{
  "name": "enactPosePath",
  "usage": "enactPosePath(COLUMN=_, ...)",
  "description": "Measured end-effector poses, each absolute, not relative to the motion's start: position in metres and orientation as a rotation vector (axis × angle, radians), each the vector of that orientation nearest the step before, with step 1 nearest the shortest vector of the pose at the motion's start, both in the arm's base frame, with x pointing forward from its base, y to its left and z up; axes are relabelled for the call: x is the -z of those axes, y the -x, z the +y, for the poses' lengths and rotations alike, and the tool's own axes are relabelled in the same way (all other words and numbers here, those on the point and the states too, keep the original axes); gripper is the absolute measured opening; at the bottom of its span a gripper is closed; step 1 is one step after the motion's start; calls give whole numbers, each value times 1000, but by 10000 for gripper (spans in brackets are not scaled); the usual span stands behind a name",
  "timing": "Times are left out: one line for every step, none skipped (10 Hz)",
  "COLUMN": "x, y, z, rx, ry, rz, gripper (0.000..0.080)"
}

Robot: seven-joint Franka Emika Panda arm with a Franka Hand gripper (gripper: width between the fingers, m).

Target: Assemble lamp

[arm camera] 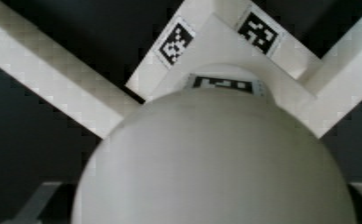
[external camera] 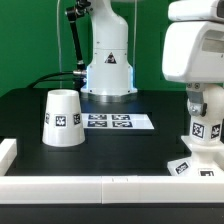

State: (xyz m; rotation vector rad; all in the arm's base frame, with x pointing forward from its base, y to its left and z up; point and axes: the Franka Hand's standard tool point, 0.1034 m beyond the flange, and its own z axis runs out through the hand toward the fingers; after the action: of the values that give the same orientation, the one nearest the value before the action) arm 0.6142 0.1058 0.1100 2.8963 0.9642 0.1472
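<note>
Black table (external camera: 25, 105), landmark is the marker board (external camera: 118, 122) lying flat mid-table.

- Robot pedestal (external camera: 108, 62): directly behind the marker board, close to its far edge.
- White border rail (external camera: 100, 188): in front of the marker board, along the near table edge and well apart from it.
- Gripper (external camera: 200, 104): past the marker board's end on the exterior view's right, nearer the camera, hanging fingers-down above table level.
- Shade (external camera: 62, 117): just off the marker board's end on the exterior view's left, standing wide end down, untouched.
- Base (external camera: 205, 166): on the table past the marker board's right end in the exterior view, straight below the gripper.
- Bulb (external camera: 207, 128): upright over the base, between base and gripper. In the wrist view the bulb's round head (arm camera: 204, 150) fills the lower middle of the frame.

Key relation: the bulb sits directly under the jaws, long axis vertical and in line with the hand, head up, foot toward the base. I cannot tell whether the foot is seated.

The jaws flank the head, clamped on it, though the fingertips are barely in frame.

Judgement: the bulb-into-base step is in hand, and the shade comes after.
</note>
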Motion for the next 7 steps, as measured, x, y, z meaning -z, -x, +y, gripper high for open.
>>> enactPosePath(x=-110, y=-614, z=105, rx=-150, ry=-2919, rz=899, gripper=580)
enactPosePath(x=-110, y=-614, z=104, rx=-155, ry=-2958, rz=771, gripper=580)
enactPosePath(x=-110, y=-615, z=103, rx=-160, ry=-2986, rz=665, gripper=580)
enactPosePath(x=-110, y=-615, z=102, rx=-164, ry=-3007, rz=574, gripper=580)
enactPosePath(x=-110, y=-614, z=99, rx=-174, ry=-3051, rz=376, gripper=580)
enactPosePath(x=-111, y=-615, z=97, rx=-191, ry=-3076, rz=158, gripper=580)
enactPosePath(x=-111, y=-615, z=96, rx=-200, ry=-3083, rz=24, gripper=580)
